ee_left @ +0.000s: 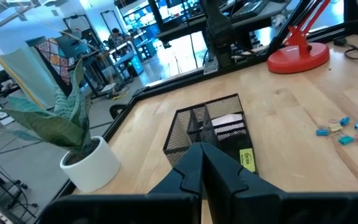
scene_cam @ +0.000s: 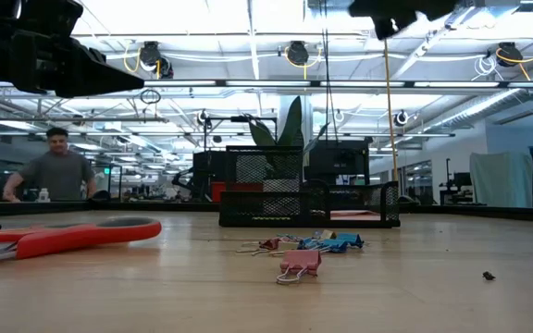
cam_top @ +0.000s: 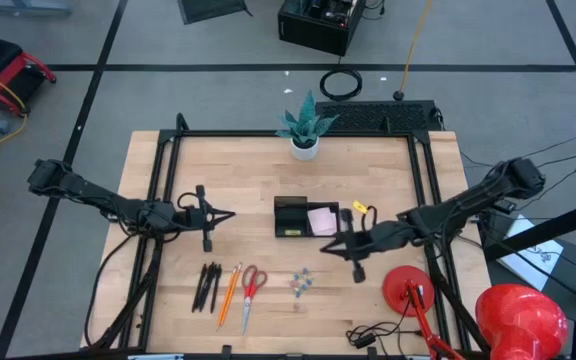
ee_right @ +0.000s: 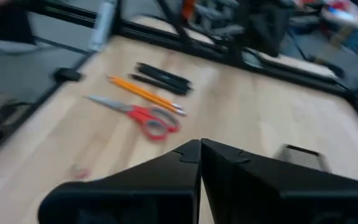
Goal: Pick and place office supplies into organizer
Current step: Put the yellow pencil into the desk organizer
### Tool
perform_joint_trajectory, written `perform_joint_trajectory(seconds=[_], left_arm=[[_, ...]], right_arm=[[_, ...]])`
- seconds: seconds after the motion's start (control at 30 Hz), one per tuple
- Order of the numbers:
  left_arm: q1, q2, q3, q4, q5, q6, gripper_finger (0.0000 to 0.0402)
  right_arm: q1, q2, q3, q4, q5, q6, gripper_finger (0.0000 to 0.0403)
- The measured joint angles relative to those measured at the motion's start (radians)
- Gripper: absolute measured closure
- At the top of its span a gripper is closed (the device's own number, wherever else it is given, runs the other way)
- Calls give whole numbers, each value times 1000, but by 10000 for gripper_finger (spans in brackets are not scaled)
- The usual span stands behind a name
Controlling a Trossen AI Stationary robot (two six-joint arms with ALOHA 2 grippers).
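The left gripper (cam_top: 230, 214) hung above the pale wooden table (cam_top: 258, 165) with its dark angular fingers pressed together on nothing, left of the small black wire-mesh organizer (cam_top: 305, 217). The right gripper (cam_top: 325, 244) was likewise closed and empty, just beside the organizer's near right corner. A pink square sticky-note pad (cam_top: 321, 221) lay in the organizer's right compartment, and a small yellow tag hung on the right gripper's cable just right of the tray. Nearer the front edge lay a row of slim black pens (cam_top: 208, 286), two orange pencils (cam_top: 229, 293) and red-handled scissors (cam_top: 250, 292), with a loose cluster of small pastel binder clips (cam_top: 300, 283) to their right. A spiky green plant in a white round pot (cam_top: 305, 135) stood at the table's far edge, and a glossy red desk lamp (cam_top: 513, 312) occupied the near right corner. Beyond the black frame stretched a grey floor; in the low view a person (scene_cam: 55, 166) stood in the bright workshop behind.
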Motion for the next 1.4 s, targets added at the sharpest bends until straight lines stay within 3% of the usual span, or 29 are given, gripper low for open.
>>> perform_joint_trajectory(seconds=[0.3,0.47,0.63,0.9,1.0,1.13,1.27,1.4], left_arm=[[0,0,0,-2,-20,32,387],[0,0,0,-1,-31,119,387],[0,0,0,1,-35,159,387],[0,0,0,12,-35,36,387],[0,0,0,20,-35,0,387],[0,0,0,21,-27,-159,387],[-21,0,0,15,-17,-195,387],[-82,0,0,-30,114,-269,387]], right_arm=[[-65,-125,-347,470,-296,12,403],[-113,-175,-485,623,-309,36,403],[-177,-200,-600,784,-450,84,403],[-306,-205,-684,768,-370,106,403],[-326,-205,-709,779,-370,97,403],[-344,-204,-718,789,-373,95,403],[-352,-204,-718,803,-373,55,403],[-353,-204,-717,817,-370,14,403]])
